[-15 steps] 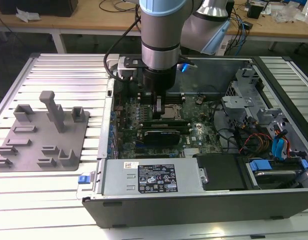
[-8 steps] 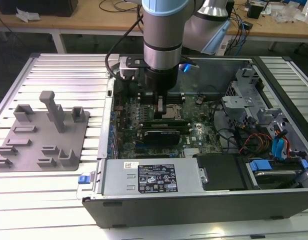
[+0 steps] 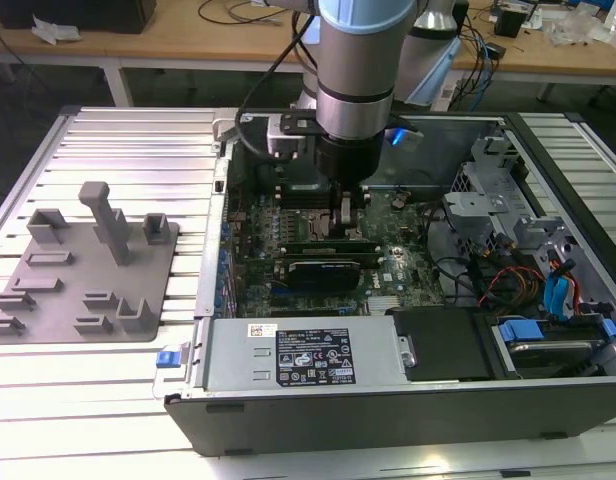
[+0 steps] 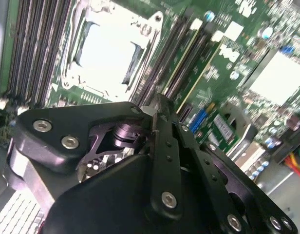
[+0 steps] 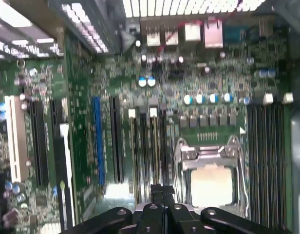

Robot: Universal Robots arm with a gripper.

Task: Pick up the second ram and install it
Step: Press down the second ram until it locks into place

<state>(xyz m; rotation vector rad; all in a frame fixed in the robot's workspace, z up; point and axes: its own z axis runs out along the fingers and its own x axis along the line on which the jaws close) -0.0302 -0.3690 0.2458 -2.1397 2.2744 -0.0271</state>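
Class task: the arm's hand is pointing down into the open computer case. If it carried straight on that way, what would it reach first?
Probably the memory slots beside the processor socket. In both wrist views the hand points down at them. One slot seems to hold a green stick; depth is unclear.

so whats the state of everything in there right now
hand: shut, tips down at the memory slots
second ram: upright in a slot beneath the hand; latched or not, cannot tell
processor: in its socket, frame closed, no cooler on it
black expansion card: plugged into the board
computer case: lying on its side, open
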